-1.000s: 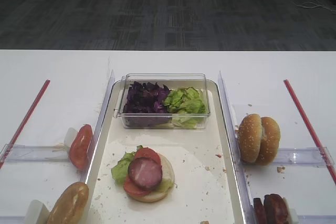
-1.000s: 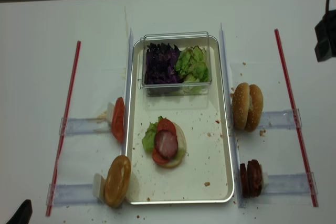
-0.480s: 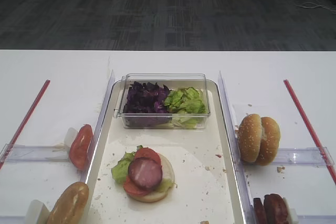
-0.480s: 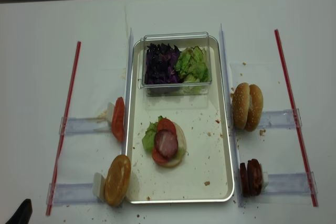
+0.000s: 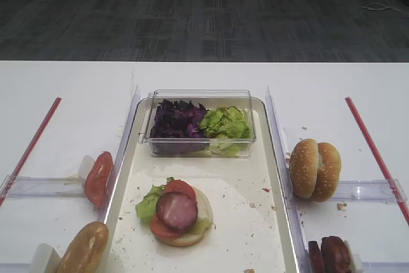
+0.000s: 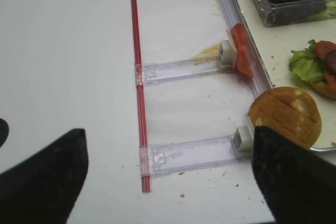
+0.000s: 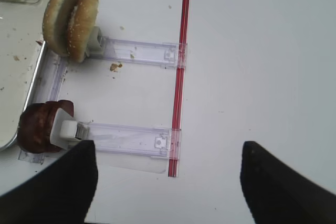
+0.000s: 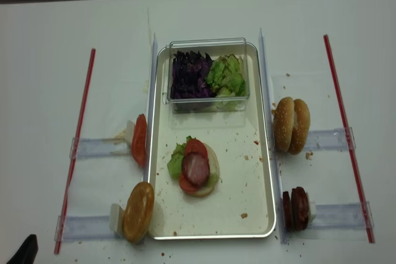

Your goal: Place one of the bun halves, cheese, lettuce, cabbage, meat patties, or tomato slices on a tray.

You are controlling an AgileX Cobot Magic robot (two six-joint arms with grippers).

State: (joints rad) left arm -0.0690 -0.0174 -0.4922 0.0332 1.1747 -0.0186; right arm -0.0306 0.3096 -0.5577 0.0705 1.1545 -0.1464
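Observation:
The tray [image 8: 244, 183] holds a bun half stacked with lettuce, tomato and a meat patty [image 8: 197, 169]. Its clear tub holds cabbage [image 5: 177, 119] and lettuce [image 5: 225, 121]. Two bun halves [image 7: 70, 22] and the meat patties [image 7: 37, 127] stand on the right racks. A tomato slice [image 6: 241, 48] and a bun half [image 6: 284, 116] stand on the left racks. No cheese is in view. My right gripper [image 7: 168, 182] hangs open over bare table beside the patty rack. My left gripper [image 6: 168, 177] is open in front of the left bun rack, holding nothing.
Red strips [image 8: 77, 146] [image 8: 346, 134] run along the outer ends of the clear racks [image 8: 93, 148] on both sides. Upright clear walls [image 5: 276, 139] flank the tray. Crumbs dot the tray floor and the table.
One second ago the right gripper showed at the right edge of the top-down view; it has since left that view. The food has not moved.

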